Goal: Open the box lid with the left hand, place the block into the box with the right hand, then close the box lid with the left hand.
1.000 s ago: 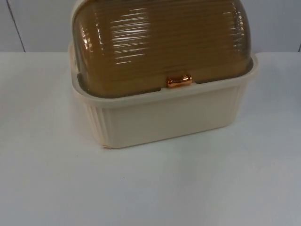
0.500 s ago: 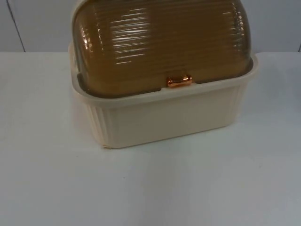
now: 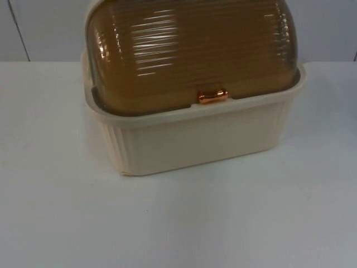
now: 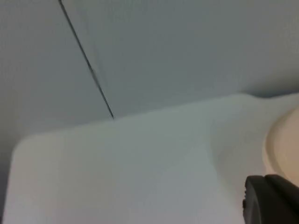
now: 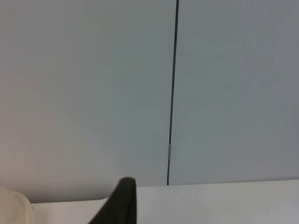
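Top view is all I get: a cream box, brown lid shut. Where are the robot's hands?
Observer: The left gripper waits beside the box, near its cream rim.
Operator: And the right one?
Observer: The right gripper sits near the box too, pointing at the wall.
Operator: Does the table end nearby?
Observer: Yes, the left wrist view shows the table's corner against the wall.
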`<action>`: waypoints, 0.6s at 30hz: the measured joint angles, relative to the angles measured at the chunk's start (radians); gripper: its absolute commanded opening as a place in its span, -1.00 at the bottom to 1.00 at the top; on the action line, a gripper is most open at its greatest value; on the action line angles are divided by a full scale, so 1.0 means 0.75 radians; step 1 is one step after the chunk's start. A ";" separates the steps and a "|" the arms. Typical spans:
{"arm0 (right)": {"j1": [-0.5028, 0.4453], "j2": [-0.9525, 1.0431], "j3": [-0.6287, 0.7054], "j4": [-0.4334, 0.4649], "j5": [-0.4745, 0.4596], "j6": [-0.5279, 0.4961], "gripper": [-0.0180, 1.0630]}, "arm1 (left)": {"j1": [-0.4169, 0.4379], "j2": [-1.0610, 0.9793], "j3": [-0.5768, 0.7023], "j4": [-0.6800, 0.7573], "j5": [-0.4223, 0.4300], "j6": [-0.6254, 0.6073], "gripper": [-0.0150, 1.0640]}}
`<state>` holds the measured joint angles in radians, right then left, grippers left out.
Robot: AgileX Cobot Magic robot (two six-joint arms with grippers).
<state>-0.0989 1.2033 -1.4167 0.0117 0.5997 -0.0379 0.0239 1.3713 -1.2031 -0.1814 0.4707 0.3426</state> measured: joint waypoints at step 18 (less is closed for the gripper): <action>0.000 0.000 0.000 0.000 0.008 0.000 0.96 | -0.041 -0.033 -0.002 -0.061 -0.126 -0.031 -0.98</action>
<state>-0.0989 1.2033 -1.4167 0.0117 0.6058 -0.0379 -0.0066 1.3468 -1.2047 -0.2274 0.3763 0.3190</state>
